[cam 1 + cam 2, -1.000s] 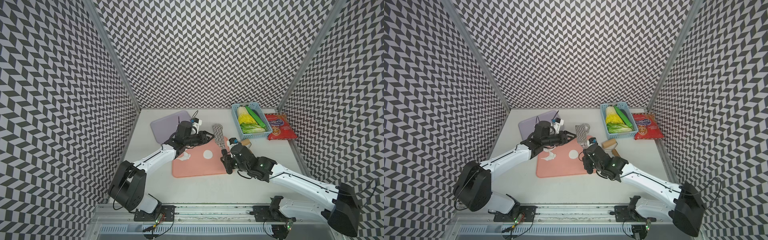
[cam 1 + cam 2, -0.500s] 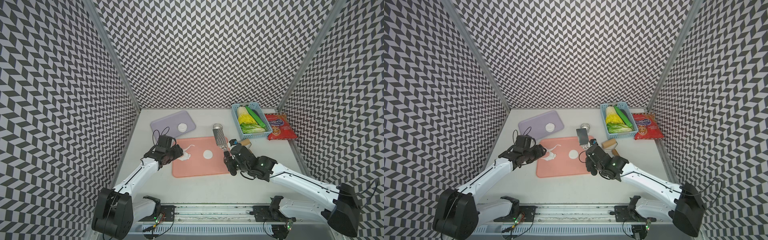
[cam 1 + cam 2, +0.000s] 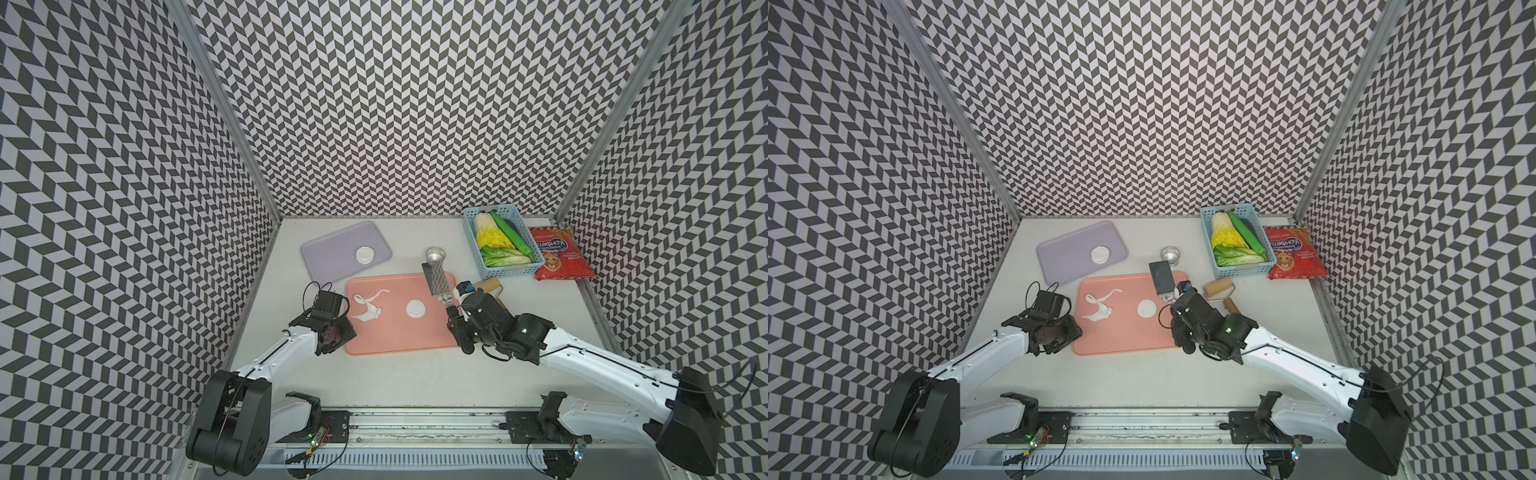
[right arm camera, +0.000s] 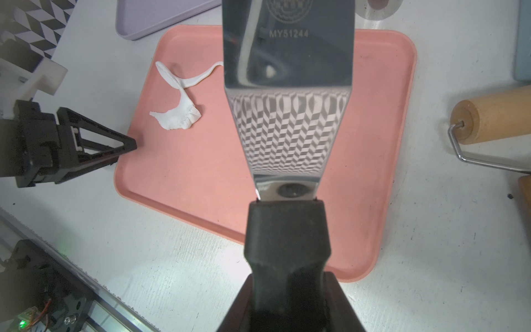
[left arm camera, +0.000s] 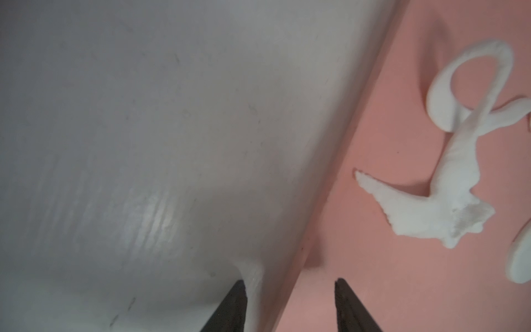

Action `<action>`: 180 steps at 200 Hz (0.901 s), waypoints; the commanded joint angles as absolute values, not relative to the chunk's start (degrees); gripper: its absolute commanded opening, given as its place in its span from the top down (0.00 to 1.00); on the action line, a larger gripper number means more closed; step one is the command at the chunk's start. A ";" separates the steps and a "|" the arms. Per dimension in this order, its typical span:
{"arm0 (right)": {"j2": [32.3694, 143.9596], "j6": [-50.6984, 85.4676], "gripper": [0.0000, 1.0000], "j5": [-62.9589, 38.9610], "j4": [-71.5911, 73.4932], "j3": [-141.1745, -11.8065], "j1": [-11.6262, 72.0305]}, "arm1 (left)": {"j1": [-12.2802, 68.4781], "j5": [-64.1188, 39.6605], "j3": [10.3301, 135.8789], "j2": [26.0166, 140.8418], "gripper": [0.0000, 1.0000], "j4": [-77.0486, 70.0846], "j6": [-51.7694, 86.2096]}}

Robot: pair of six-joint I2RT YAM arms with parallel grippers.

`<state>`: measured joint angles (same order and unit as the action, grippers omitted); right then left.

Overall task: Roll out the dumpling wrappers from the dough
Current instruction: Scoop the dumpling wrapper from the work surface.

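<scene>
The pink tray (image 3: 395,345) carries ragged white dough (image 3: 368,308) scraps on its left part and one round dumpling wrapper (image 3: 415,308) in the middle. Another wrapper (image 3: 365,254) lies on the purple tray (image 3: 328,257). My left gripper (image 3: 343,329) is open at the pink tray's left rim (image 5: 324,218), one fingertip (image 5: 240,287) over the table, its mate over the tray, the dough (image 5: 425,212) ahead. My right gripper (image 4: 287,301) is shut on the black handle of a steel scraper (image 3: 437,280), whose blade (image 4: 287,86) hangs over the tray's right side and hides the middle wrapper in the right wrist view.
A steel ring cutter (image 3: 435,252) stands behind the pink tray. A wooden rolling pin (image 3: 491,286) lies just right of my right wrist. A blue basket (image 3: 509,272) of vegetables and a red snack bag (image 3: 561,253) sit at the back right.
My left arm has drawn back from over the purple tray to the pink tray's left rim, uncovering the wrapper on the purple tray. The right arm with the scraper has hardly moved.
</scene>
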<state>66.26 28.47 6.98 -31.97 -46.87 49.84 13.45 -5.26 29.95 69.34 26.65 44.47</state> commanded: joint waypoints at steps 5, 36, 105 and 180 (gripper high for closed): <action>65.53 27.54 1.00 5.02 -29.14 -47.01 49.51 | 14.12 -8.81 27.74 70.15 0.59 23.78 44.61; 67.56 27.02 1.00 2.27 -31.31 -48.05 49.52 | 16.09 -11.05 27.37 70.73 0.69 22.34 43.56; 70.73 27.73 1.00 -0.71 -41.90 -50.56 49.61 | 21.14 -11.48 29.85 73.50 0.83 22.50 40.45; 75.08 27.20 1.00 -0.41 -59.24 -57.47 49.58 | 23.73 -12.83 31.18 77.54 1.00 21.76 37.82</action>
